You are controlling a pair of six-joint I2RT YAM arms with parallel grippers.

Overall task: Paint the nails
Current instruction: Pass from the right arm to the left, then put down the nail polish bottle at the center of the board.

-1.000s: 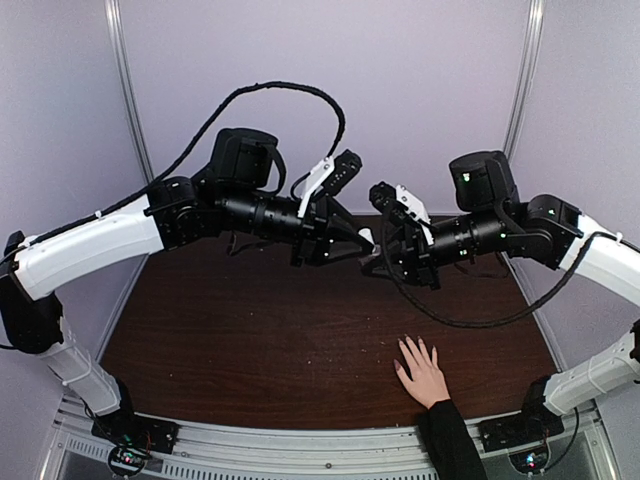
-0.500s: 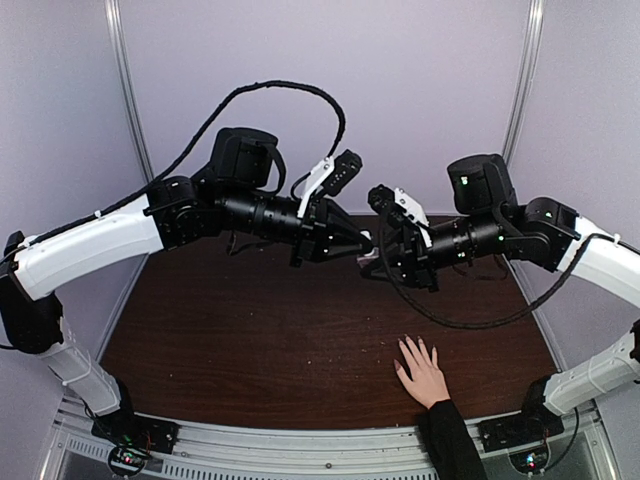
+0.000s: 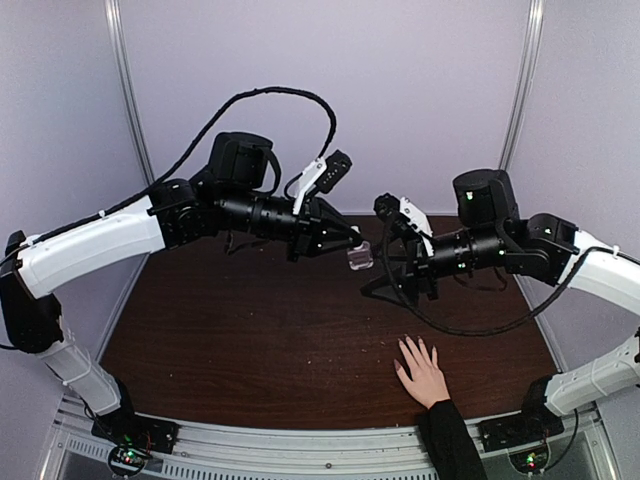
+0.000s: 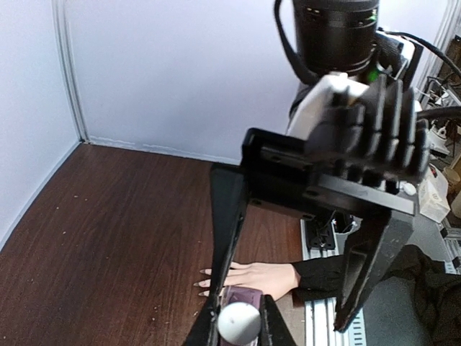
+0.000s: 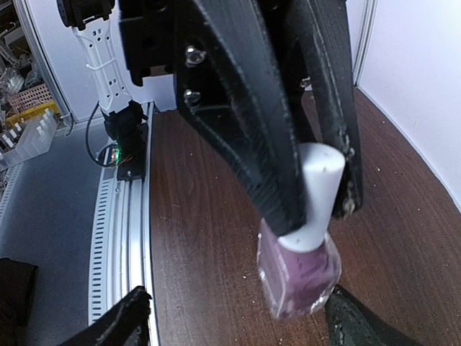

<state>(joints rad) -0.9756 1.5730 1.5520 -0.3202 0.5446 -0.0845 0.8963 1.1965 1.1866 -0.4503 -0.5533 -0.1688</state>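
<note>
Left arm (image 3: 100, 240) raised | left claw (image 3: 353, 244) clamped on bottle (image 3: 359, 259) cap | right arm (image 3: 590, 265) raised opposite | right claw (image 3: 376, 268) spread wide

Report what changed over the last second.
The right tool opened, let go of the nail polish bottle and backed away from it. The left tool closed on its white cap and now carries the bottle alone. The hand stays flat on the table, fingers spread.
</note>
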